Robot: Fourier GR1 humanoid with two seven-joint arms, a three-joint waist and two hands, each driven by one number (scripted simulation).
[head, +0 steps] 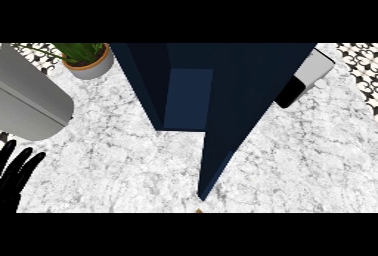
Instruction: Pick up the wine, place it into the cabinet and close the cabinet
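We see the marble table (111,165) carrying a dark blue cabinet (244,85), its door (221,145) swung open toward us. Far left lies a grey rounded appliance (29,100), beside a potted plant (87,60). Our left hand (16,172) rests at the near left edge, fingers straight, holding nothing. The wine is nowhere we can see.

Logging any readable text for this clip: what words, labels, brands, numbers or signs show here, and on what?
None can be read.
Cabinet: plain dark blue, no label.
Plant pot: no marking.
Grey appliance: no marking visible.
Black-and-white device behind the cabinet: no text shows.
Left hand, resting at the lower left edge: no marking.
No wine bottle label is in view.
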